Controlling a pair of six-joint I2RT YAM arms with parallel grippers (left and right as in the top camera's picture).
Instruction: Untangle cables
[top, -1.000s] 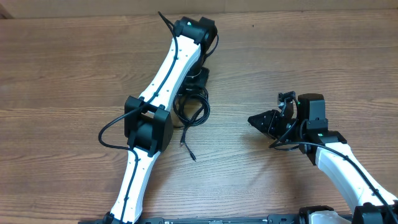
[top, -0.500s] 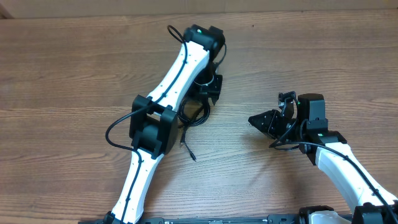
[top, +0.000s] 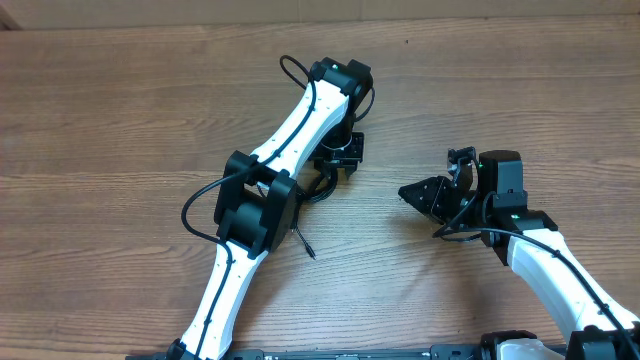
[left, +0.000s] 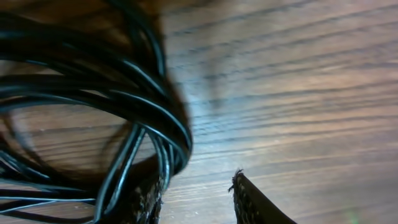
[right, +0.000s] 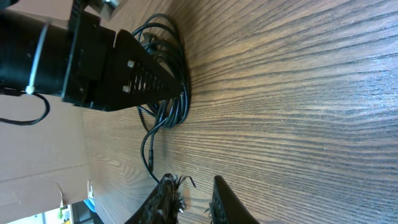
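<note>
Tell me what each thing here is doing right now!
cables: coiled in a tangle, one loose end sticking out.
left gripper: low at the coil's edge, jaws apart, bare wood showing between them.
right gripper: away from the cables, jaws slightly apart, empty.
table: wooden, cables lying on it.

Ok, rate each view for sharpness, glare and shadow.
Overhead: evenly lit and sharp, though the left arm hides most of the cables. Left wrist: cables too close, smeared out of focus, soft shadow beside them on the table. Right wrist: grain crisp, cables sharp, mild sheen at right.
</note>
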